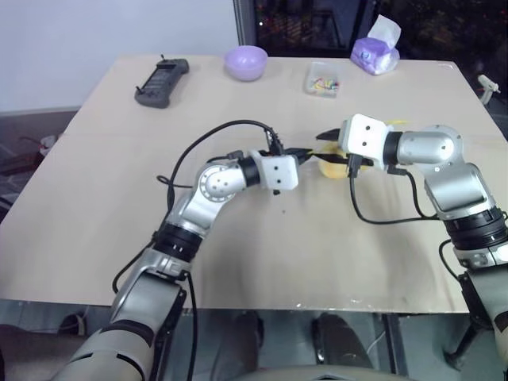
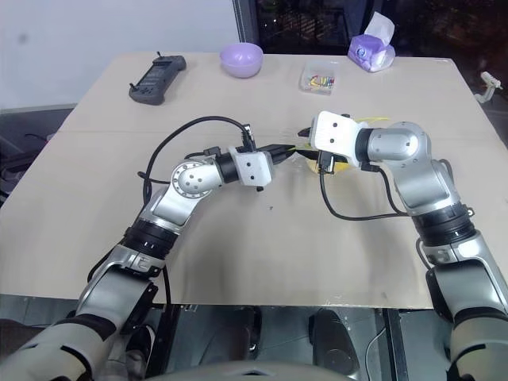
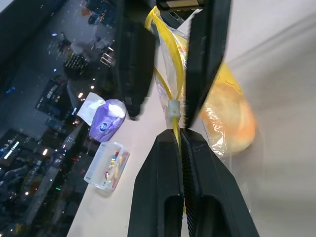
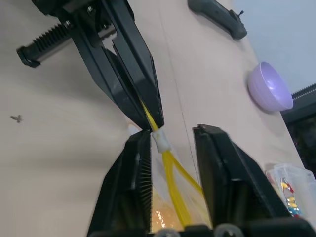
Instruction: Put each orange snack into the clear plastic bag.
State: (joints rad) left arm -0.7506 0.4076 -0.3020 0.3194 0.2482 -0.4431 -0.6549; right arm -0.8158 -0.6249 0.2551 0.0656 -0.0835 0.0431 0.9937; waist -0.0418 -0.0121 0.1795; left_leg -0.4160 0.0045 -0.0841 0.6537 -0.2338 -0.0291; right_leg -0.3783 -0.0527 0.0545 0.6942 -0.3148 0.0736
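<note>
The clear plastic bag (image 3: 217, 138) lies near the middle of the table (image 1: 238, 238), and the orange snack (image 3: 229, 116) shows through its film, inside it. My left gripper (image 3: 180, 136) is shut on the bag's yellow seal strip (image 4: 173, 168). My right gripper (image 4: 170, 131) faces it from the other side. It is open, its fingers straddling the strip and a small white slider (image 4: 161, 141) that sits close to one finger. In the head views the left gripper (image 1: 305, 152) and right gripper (image 1: 328, 147) meet tip to tip over the yellow of the bag (image 1: 329, 166).
Along the far edge of the table stand a black handheld controller (image 1: 162, 82), a purple bowl (image 1: 245, 61), a small clear box of colourful bits (image 1: 321, 79) and a purple tissue pack (image 1: 375, 54). Cables loop from both wrists over the table.
</note>
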